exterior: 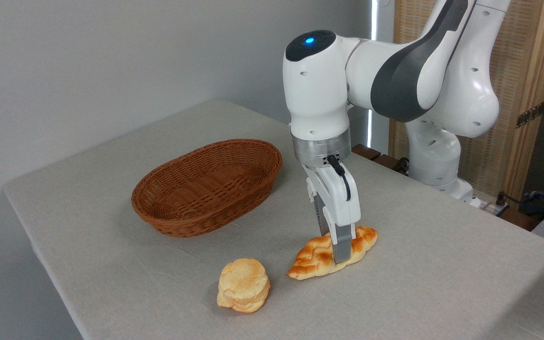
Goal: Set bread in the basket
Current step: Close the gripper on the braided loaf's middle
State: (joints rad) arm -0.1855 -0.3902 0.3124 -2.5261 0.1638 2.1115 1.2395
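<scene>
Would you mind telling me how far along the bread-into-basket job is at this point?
Done: the tool has reached the bread and straddles its middle. In hand: the grasp; the loaf's left tip is on the table. Left: lifting it, carrying it to the empty basket and releasing. The bun lies untouched.

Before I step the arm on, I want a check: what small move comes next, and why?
Probably finishing the grip, then a short straight lift. The claw straddles the loaf mid-length and is still closing on it, and the loaf's tip seems to touch the table. The basket sits empty to the left.
</scene>
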